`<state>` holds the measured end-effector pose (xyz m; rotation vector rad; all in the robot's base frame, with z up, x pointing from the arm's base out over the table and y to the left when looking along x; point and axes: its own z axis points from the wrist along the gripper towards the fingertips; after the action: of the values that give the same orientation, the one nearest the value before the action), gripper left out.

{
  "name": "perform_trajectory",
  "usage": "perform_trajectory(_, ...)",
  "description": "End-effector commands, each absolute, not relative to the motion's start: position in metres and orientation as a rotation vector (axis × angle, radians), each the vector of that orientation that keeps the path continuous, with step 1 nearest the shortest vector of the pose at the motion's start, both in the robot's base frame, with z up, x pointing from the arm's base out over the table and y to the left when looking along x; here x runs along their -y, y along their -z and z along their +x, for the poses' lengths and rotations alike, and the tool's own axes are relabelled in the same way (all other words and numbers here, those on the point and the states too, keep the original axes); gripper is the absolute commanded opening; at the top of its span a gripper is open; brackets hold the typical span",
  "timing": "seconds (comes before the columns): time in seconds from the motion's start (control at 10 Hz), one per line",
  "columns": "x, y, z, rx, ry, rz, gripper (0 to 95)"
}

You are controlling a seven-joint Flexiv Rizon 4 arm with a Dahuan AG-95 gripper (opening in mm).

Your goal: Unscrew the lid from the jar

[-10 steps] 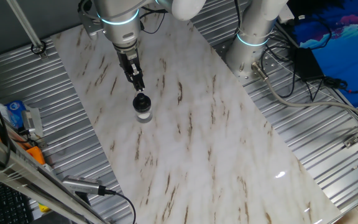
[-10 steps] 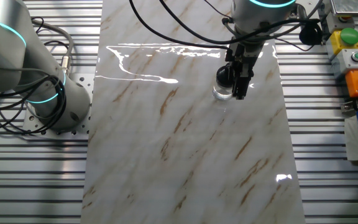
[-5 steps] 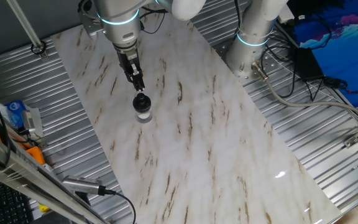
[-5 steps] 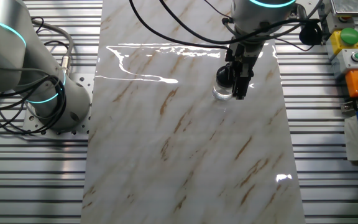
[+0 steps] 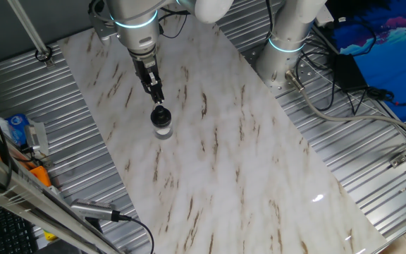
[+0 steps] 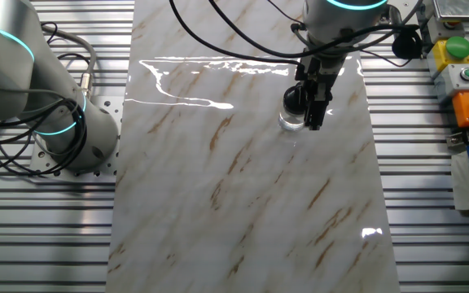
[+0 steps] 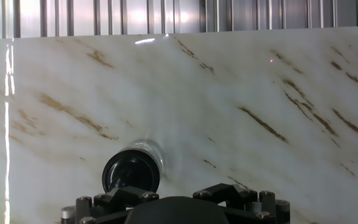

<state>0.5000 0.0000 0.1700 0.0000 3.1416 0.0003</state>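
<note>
Status: lid not yet off, by the look of it; grasp and all turning appear left to do. Item 1, gripper (image 5: 158,98): slim dark two-finger tool on a grey metal wrist w/ a glowing cyan ring; tips hang just above and beside the cap, not around it as far as visible; fingers are apart, holding nothing, but how far they are spread can't be told, since the fixed views are too small. Item 2, lid (image 5: 161,114): small round black screw cap, matte, sits on the jar directly below the tips; in the hand view it lies left of the gripper's centre line, so alignment seems unfinished. Item 3, jar (image 5: 163,129): tiny short cylinder, whitish see-through wall, upright under the cap. Item 4, table (image 5: 231,141): glossy marble-look slab, white w/ brown veins, strong glare streaks beyond the gripper. Item 5, ribbed metal deck (image 6: 430,187): silver slats around the slab, farther out. Item 6, second arm (image 6: 23,73): grey, cyan rings, well apart from the gripper, idle.
</note>
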Motion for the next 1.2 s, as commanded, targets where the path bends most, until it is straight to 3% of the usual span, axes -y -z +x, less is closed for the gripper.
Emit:
perform_trajectory(0.1,0.0,-0.17,0.5,-3.095,-0.038,-0.274,0.0)
perform_trajectory(1.2,0.0,-0.17,0.4999,-3.098,-0.029,-0.264,0.0)
